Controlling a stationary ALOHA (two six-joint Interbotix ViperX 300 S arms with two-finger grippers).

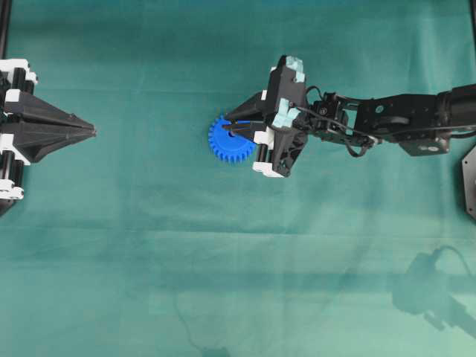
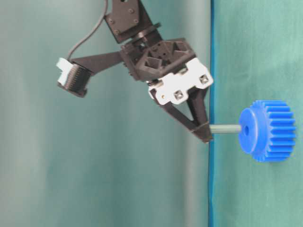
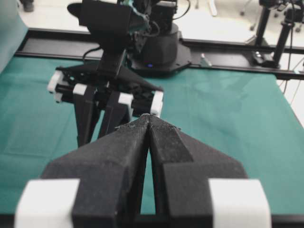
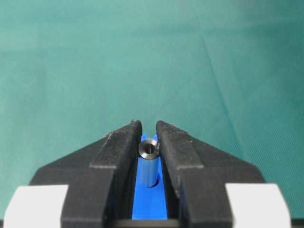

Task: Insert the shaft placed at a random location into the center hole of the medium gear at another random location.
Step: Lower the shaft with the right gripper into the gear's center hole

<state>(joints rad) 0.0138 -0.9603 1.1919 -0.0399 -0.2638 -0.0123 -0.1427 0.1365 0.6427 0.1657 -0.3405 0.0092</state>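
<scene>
Bright blue medium gear (image 1: 225,141) on a plain teal-green tabletop (image 1: 149,223); silvery-grey shaft (image 4: 148,164) — shiny at its end. Both grippers — right (image 1: 236,126), left (image 1: 91,132) — black with white blocks.

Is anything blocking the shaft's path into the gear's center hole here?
Nothing visible. The right gripper holds the shaft, whose far end is just short of the center hole of the medium gear; only green cloth surrounds them.

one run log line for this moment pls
stage: inserting | right claw: shut on shaft | shaft tip just short of center hole of medium gear | left claw: shut, idle
</scene>
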